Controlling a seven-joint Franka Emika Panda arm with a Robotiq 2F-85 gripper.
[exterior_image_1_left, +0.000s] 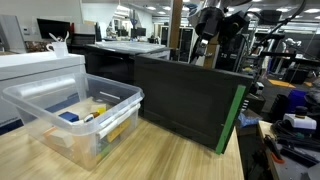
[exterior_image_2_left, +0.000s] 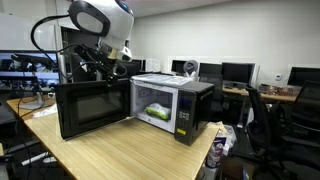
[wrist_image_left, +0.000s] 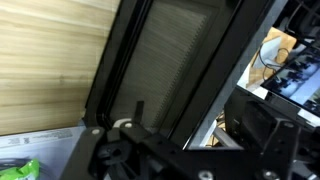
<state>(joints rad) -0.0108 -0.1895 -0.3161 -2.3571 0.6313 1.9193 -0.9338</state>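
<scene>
Hovering claw (exterior_image_2_left: 107, 68) abv microwave door (exterior_image_2_left: 90, 108), jaws open

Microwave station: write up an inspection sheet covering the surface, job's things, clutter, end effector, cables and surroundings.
Surface: light wooden table, carrying the microwave and a bin.
Job's things: microwave with its door swung wide open; a green item lies inside.
Clutter: clear plastic bin holding small mixed items.
End effector: end effector close above the door's top edge; it is fully open.
Cables: black cable loops beside the arm.
Surroundings: office with monitors and a dark chair.
</scene>
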